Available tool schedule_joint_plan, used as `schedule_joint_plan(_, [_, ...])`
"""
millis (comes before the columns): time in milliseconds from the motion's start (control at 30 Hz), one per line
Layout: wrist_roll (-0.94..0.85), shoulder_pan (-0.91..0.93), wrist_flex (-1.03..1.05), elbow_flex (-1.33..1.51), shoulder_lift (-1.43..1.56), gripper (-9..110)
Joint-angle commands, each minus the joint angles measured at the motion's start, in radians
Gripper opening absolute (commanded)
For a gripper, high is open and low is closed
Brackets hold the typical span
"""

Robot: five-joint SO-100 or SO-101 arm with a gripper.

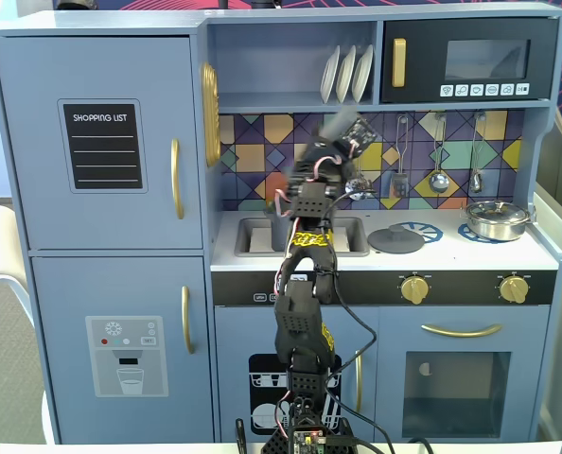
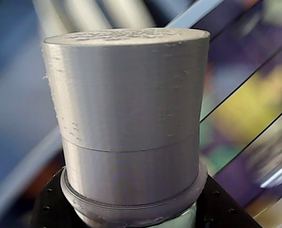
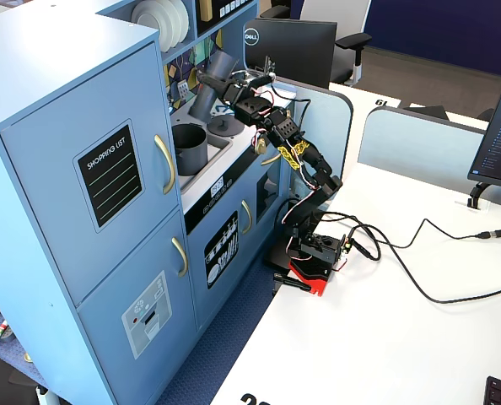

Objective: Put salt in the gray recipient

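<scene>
The salt shaker (image 3: 210,83) is a gray cylinder held tilted in the air, above and just right of the gray pot (image 3: 189,148), which stands in the sink. My gripper (image 3: 227,86) is shut on the shaker. In the wrist view the shaker's gray cap (image 2: 131,118) fills the frame, with the black jaws of the gripper (image 2: 136,211) on both sides of its base. In the front fixed view the gripper (image 1: 333,142) and the blurred shaker (image 1: 338,125) are raised before the tiled backsplash. The arm hides most of the pot (image 1: 279,232).
A flat gray lid (image 1: 395,238) lies on the counter right of the sink. A shiny silver pan (image 1: 497,219) stands at the far right. Plates (image 1: 347,74) stand on the shelf above. Utensils (image 1: 438,151) hang on the backsplash.
</scene>
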Motion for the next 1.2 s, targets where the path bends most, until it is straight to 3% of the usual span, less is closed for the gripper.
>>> schedule_joint_plan(0, [0.229, -0.109, 0.012, -0.078, 0.055, 0])
schedule_joint_plan(533, [1.022, -0.229, -0.109, -0.028, -0.100, 0])
schedule_joint_plan(1167, [1.384, -0.247, -0.066, -0.115, -0.161, 0])
